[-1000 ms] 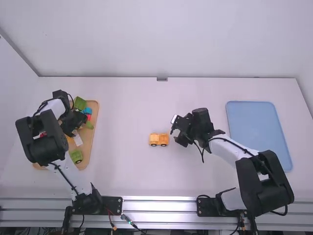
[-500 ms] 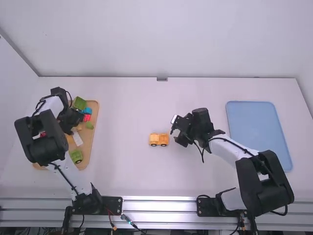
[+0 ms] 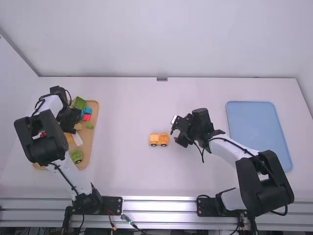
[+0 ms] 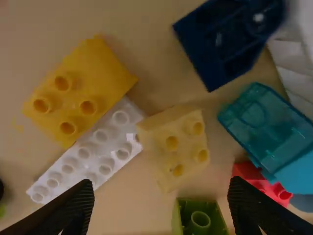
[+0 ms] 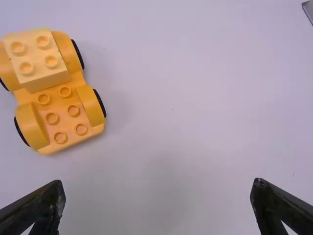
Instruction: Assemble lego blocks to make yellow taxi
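The left jaws stand apart, holding nothing, above the wooden tray [image 3: 96,117], probably lined up for the pale yellow block [image 4: 172,147] just beside the white brick [image 4: 93,152]. On the counter [image 3: 127,171], the car base [image 5: 61,115] sits wheels down, studs up, presumably ready for stacking; the right jaws, parted and empty, leave it unheld

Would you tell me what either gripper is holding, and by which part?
Nothing is held: the left gripper and right gripper both stand open and empty.
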